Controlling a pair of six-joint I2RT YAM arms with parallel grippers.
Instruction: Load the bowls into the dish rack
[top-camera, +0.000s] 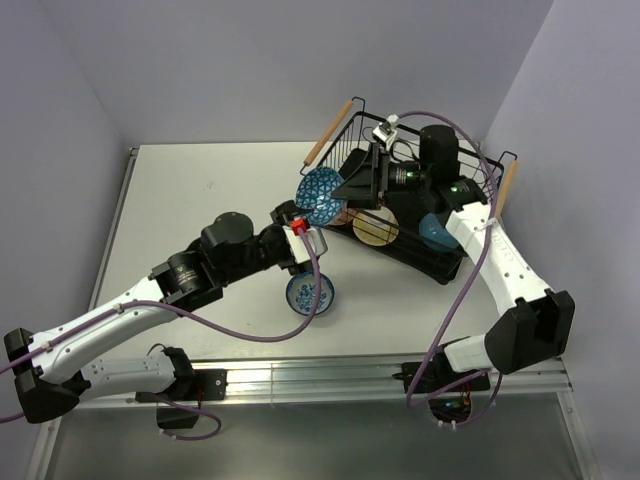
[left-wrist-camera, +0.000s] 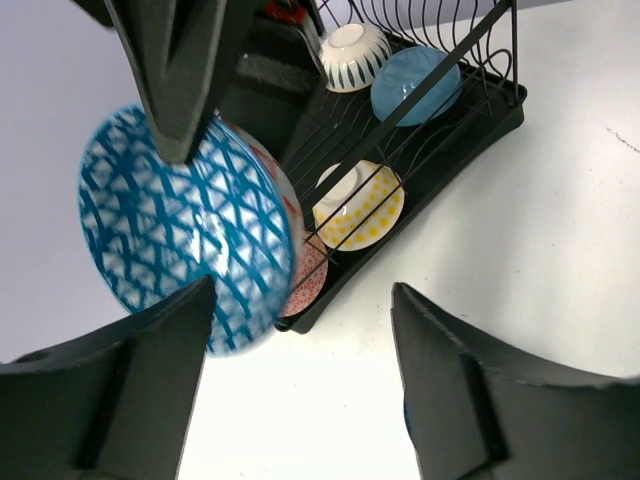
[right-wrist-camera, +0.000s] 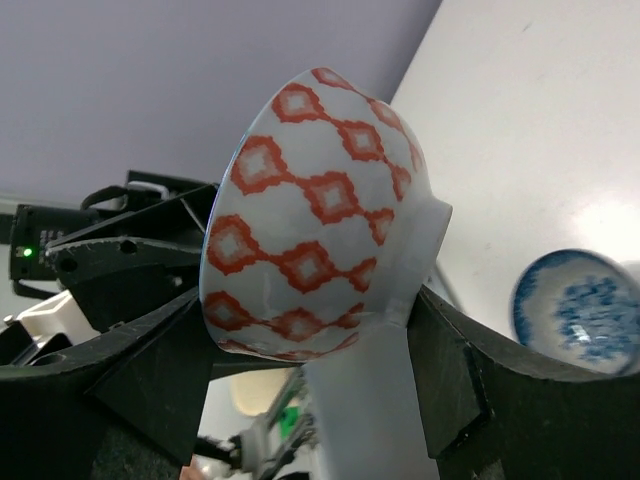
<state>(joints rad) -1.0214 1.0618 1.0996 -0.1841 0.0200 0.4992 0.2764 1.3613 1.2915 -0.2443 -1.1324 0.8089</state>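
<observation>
at the left end of the dish rack (top-camera: 445, 268), our right gripper (right-wrist-camera: 310, 340) pinched a bowl (top-camera: 322, 196): blue lattice from above, red diamonds only in its wrist view. our left gripper (left-wrist-camera: 300, 295) gaped empty just beside that end.

The white table (top-camera: 200, 200) carries the dish rack (top-camera: 432, 262) and a blue-patterned bowl (top-camera: 309, 294).

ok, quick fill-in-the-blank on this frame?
The right tool grips a bowl with red diamonds outside and a ___ lattice inside.
The left tool is ___ and empty.
A blue-patterned bowl sits on the ___, outside the dish rack.
Missing: blue; open; table.
</observation>
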